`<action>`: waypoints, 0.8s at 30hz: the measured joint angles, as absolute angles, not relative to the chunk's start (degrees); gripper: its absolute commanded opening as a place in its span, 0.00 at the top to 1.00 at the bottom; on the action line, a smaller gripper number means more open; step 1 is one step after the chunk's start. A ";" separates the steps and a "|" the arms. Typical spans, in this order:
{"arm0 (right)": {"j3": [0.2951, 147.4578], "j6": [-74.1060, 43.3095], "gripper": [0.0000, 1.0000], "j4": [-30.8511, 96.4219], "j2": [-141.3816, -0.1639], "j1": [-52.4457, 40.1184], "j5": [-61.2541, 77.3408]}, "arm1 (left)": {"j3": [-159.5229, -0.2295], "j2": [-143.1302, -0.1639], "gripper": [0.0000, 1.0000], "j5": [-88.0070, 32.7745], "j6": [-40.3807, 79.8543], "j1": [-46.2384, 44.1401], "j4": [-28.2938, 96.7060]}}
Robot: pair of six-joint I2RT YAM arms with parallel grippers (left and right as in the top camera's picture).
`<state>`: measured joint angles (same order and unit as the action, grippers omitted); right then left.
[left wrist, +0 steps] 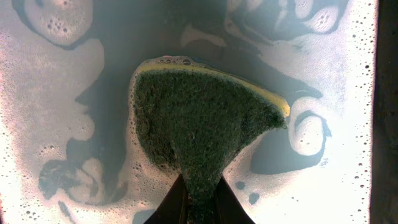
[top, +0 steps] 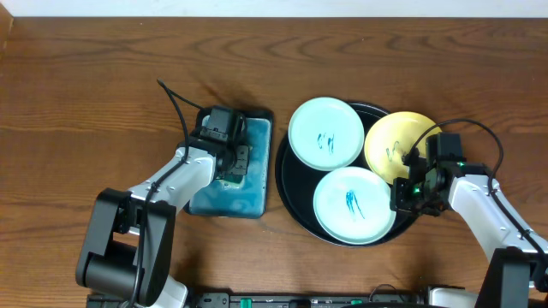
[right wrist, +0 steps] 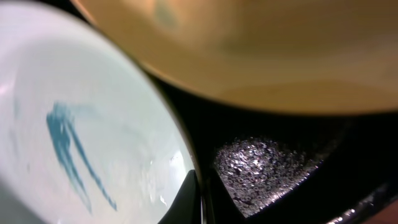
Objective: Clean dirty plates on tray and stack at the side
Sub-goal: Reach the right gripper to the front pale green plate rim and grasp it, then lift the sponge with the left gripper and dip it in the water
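From above: three scribbled plates (top: pixel 325 133) on the tray (top: pixel 289 210), none at the side (top: pixel 479 68). Left gripper (top: pixel 227 161) down in the basin (top: pixel 257 204); right gripper (top: pixel 402 198) at the edge of the near plate (top: pixel 353 205). Left wrist: clamped tight on a sponge (left wrist: pixel 199 124) in soapy water (left wrist: pixel 74 93). Right wrist: pinched shut on that plate's rim, by the look of it. Likely step: picking up the first plate. Next: lift gently, bring sponge over.

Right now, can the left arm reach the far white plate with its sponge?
Probably yes: that plate lies uncovered just past the basin, nearest the left gripper; nothing stands between.
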<state>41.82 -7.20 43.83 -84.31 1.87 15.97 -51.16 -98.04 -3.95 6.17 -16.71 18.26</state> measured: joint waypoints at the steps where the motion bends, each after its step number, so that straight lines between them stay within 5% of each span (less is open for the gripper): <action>1: 41.82 -7.20 0.99 43.83 -84.31 1.87 16.14 | -51.16 -98.04 0.92 -3.95 6.17 -16.71 18.39; 24: 41.80 -8.67 0.99 42.54 -84.31 -4.05 16.75 | -51.99 -97.89 0.93 -3.99 7.33 -16.71 21.78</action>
